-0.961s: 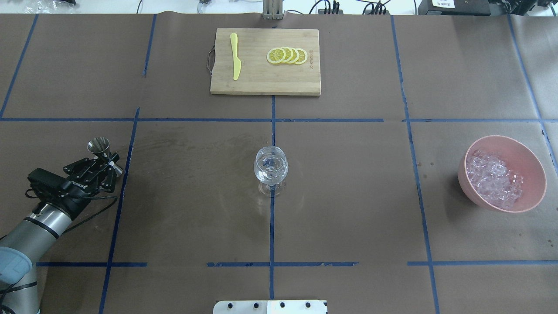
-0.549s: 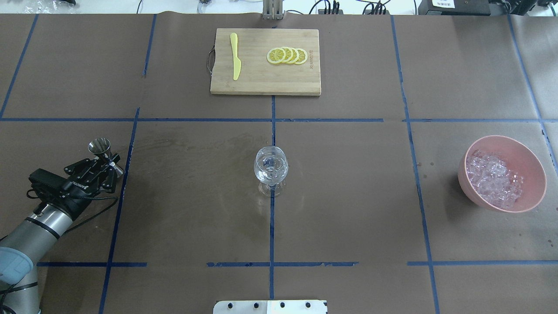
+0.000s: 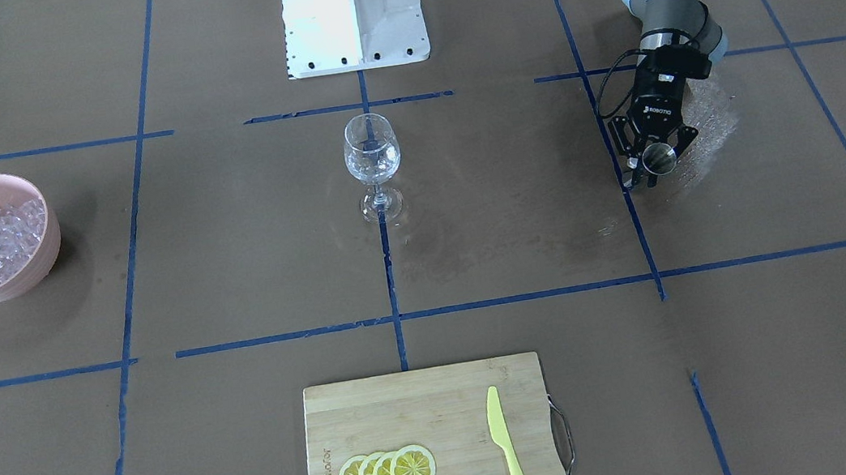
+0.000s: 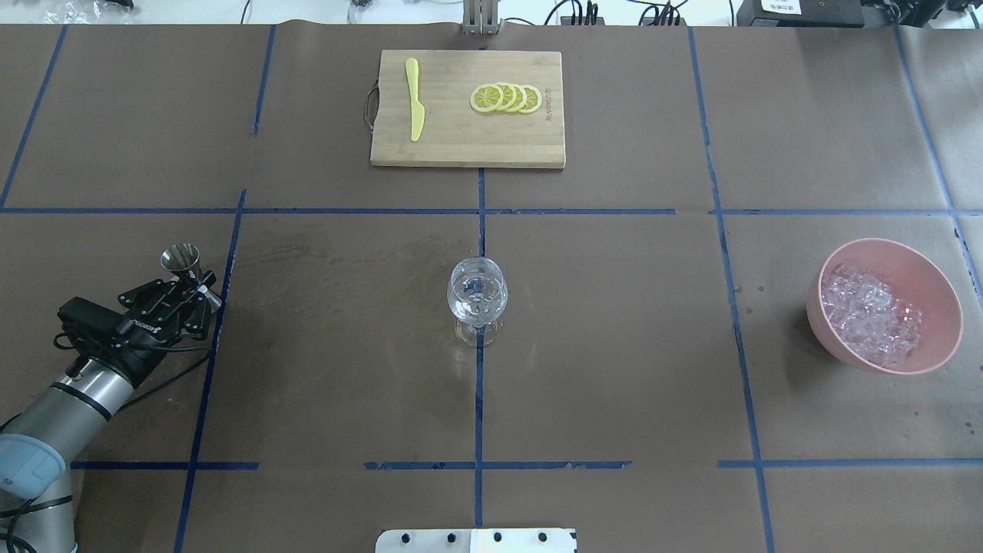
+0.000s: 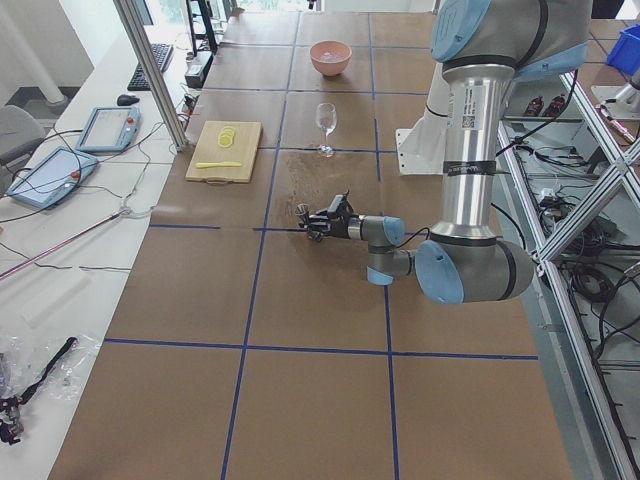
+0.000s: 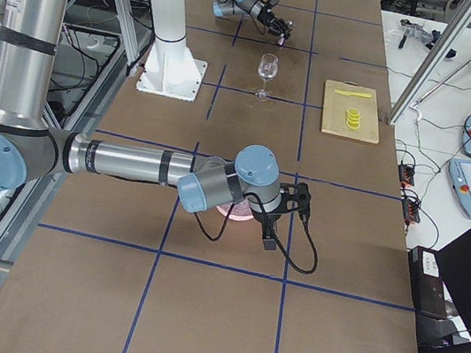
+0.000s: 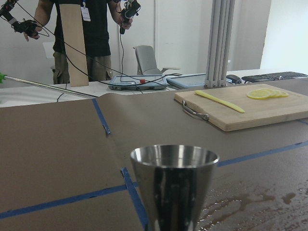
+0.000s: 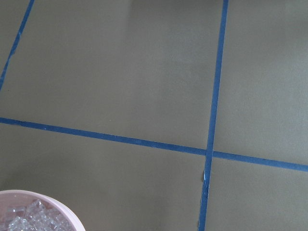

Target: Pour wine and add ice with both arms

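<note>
Pouring stage, seen from the room. The left end effector [image 4: 196, 296] is clamped on the waist of a steel jigger [image 4: 181, 259], which is held roughly upright at the bench's [image 4: 614, 346] left side, well apart from the wine glass [image 4: 477, 296] at the centre. Whether the jigger holds any liquid cannot be told. The ice [image 4: 868, 315] lies heaped in the pink bowl [image 4: 933, 307] at the far right. The right end effector [image 6: 268, 234] hangs just over that bowl; its fingers are apart.

The step in hand appears to be setting the measure down on the bench. The next move calls for opening the left end effector to let go of the jigger where it stands.

Compared with one second ago, the jigger and left end effector have shifted slightly towards the glass. Glass, bowl, cutting board [image 4: 461, 146], lemon slices [image 4: 507, 98] and knife [image 4: 415, 100] are unchanged.
</note>
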